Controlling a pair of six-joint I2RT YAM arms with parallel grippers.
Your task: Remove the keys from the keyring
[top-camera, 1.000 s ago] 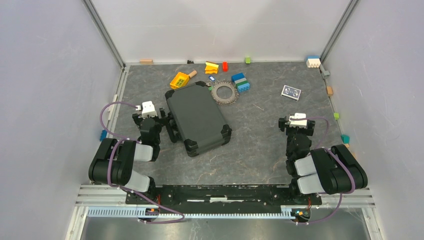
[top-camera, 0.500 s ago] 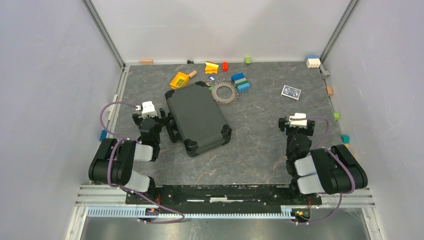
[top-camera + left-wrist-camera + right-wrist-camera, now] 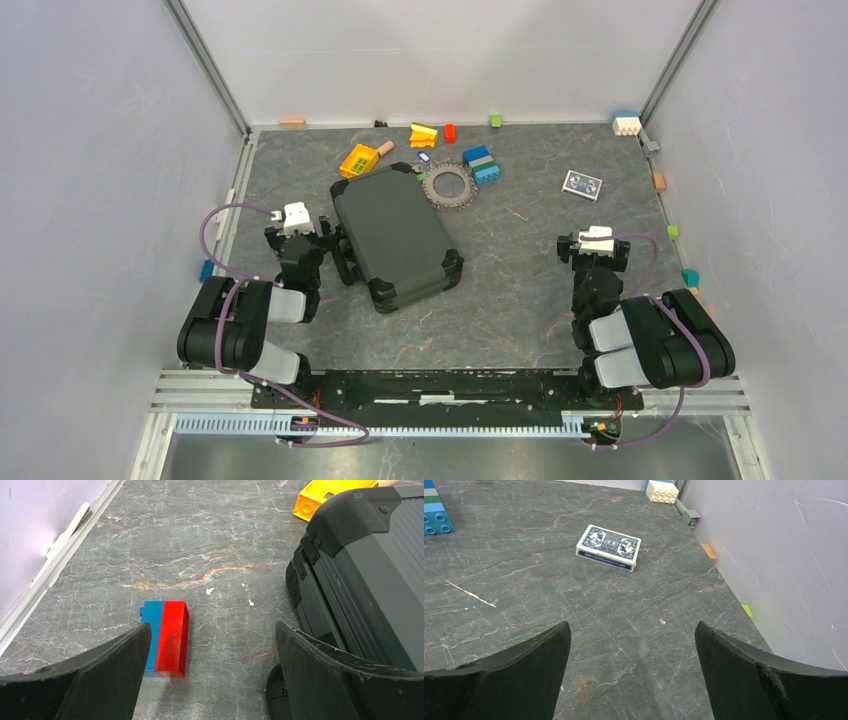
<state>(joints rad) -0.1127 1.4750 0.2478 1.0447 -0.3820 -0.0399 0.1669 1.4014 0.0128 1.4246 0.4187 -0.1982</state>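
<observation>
1. Top external view showed the keyring (image 3: 460,187) lying flat near the far end of the table (image 3: 510,290), just beyond the far corner of a black case (image 3: 395,238) and just beside a stack of blue and green bricks (image 3: 482,165).
2. The keys (image 3: 432,193) were all threaded on it, fanned outward like gear teeth. A small green tag (image 3: 421,176) sat at its left edge.
3. Left gripper (image 3: 212,675): fingers spread apart, holding nothing, low over the table beside the case's near-left side. A red-and-blue brick (image 3: 167,637) lay between the fingers in the left wrist view.
4. Right gripper (image 3: 631,675): fingers apart, empty, hovering near its base. A deck of cards (image 3: 608,547) lay ahead of it.
5. Judged step: the opening approach. Neither arm was near the ring, and no key looked to be off it.
6. Next move probably called for both arms to reach forward, the left going round or over the case. One would need to pin or lift the ring while the other worked a key along the wire.
7. Likely difficulty: thin ring flat on a hard top, with the bricks crowding its right side.
8. Surface: dark grey stone-patterned sheet with pale and rust veins. Room: plain pale walls on three sides with metal corner posts, and small coloured blocks scattered along the edges.
</observation>
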